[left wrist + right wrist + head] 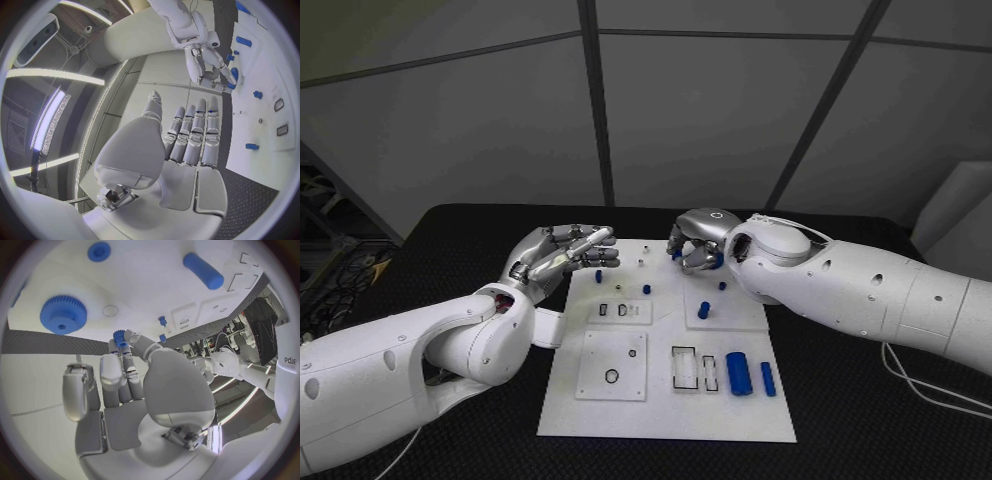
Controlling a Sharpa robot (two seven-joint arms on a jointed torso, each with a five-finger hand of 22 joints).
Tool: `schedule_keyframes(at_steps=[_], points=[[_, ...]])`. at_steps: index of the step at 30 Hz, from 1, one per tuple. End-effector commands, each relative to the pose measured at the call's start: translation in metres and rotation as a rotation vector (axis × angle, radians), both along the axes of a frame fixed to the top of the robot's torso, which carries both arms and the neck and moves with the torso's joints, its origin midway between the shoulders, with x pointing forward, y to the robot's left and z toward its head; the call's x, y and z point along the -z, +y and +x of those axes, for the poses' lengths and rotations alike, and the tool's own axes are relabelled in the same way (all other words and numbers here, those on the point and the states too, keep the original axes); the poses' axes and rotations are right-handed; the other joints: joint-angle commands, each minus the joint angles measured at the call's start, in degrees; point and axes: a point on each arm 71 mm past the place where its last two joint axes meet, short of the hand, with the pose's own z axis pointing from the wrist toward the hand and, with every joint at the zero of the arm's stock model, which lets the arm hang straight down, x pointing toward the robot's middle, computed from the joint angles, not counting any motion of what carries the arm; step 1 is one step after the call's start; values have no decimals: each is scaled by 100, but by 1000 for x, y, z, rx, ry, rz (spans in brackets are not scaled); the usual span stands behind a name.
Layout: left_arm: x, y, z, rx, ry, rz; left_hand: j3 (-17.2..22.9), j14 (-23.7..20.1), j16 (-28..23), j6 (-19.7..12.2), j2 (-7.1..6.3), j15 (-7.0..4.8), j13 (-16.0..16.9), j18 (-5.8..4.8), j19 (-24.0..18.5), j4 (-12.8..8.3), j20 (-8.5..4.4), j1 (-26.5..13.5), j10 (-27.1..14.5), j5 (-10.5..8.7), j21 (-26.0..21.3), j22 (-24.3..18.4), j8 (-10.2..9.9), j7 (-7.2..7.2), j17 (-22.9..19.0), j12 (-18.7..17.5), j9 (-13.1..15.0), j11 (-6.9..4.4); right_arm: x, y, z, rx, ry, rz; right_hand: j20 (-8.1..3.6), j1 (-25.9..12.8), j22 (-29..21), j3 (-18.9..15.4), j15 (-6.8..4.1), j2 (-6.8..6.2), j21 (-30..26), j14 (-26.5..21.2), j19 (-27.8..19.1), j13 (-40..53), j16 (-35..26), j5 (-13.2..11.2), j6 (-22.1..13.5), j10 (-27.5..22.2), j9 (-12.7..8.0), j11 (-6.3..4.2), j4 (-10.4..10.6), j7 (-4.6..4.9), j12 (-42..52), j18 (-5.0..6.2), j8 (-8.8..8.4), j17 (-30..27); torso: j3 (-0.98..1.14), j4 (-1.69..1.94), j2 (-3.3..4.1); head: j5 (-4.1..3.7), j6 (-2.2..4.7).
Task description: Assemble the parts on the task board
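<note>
The white task board (661, 410) lies in the middle of the black table. My right hand (697, 246) hovers over its far edge and pinches a small blue gear (119, 335) between thumb and fingertip. A larger blue gear (62, 314) lies on the board just right of those fingers. My left hand (568, 252) is raised over the board's far left corner with its fingers straight (194, 132) and nothing in it. Two blue cylinders (737, 372) lie side by side at the board's near right. A blue peg (705, 310) stands mid-board, and smaller blue pieces (599, 275) stand near the left hand.
Rectangular slots (684, 367) and a black ring (612, 376) mark the board's near half. The black table (877, 410) reaches out on both sides of the board. A white cable (923, 385) trails over the table at the right.
</note>
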Motion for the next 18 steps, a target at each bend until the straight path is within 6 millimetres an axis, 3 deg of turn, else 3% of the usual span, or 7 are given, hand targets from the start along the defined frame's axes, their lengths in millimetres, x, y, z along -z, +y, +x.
schedule_keyframes(at_steps=[1, 4, 18], points=[[-2, -1, 0, 15, -11, -4, -36, 26, -17, 1, 45, 11, -7, -113, 34, -9, -16, -36, 18, 36, 36, -5, -39, 68, -10, -23, -7, 14, -7, 8, 2, -14, -68, 46, -22, 55, 567, 38, -22, -13, 21, 71, 85, 6, 19, -1, 42, 159, 7, -125, 1, 12, 5, -114, 19, 6, -6, 13, 12, 11, 36], [-3, -1, 0, 15, -12, -4, -36, 26, -17, 1, 45, 11, -7, -113, 34, -9, -16, -36, 18, 36, 36, -5, -39, 68, -10, -23, -7, 14, -7, 14, 5, -16, -80, 55, -24, 59, 566, 44, -24, -20, 21, 70, 84, 6, 20, -1, 40, 160, 8, -125, -4, 12, 0, -113, 15, 4, -1, 10, 17, 22, 48], [-5, -3, 1, 20, -17, -6, -38, 24, -22, 1, 51, 13, -7, -114, 33, -13, -16, -36, 19, 37, 35, -6, -41, 69, -11, -26, -8, 15, -7, 40, 19, -22, -123, 77, -28, 56, 559, 55, -26, -36, 19, 66, 78, 4, 17, 2, 35, 153, 11, -119, -7, 17, -12, -112, 5, -8, -19, 32, 61, 31, 91]])
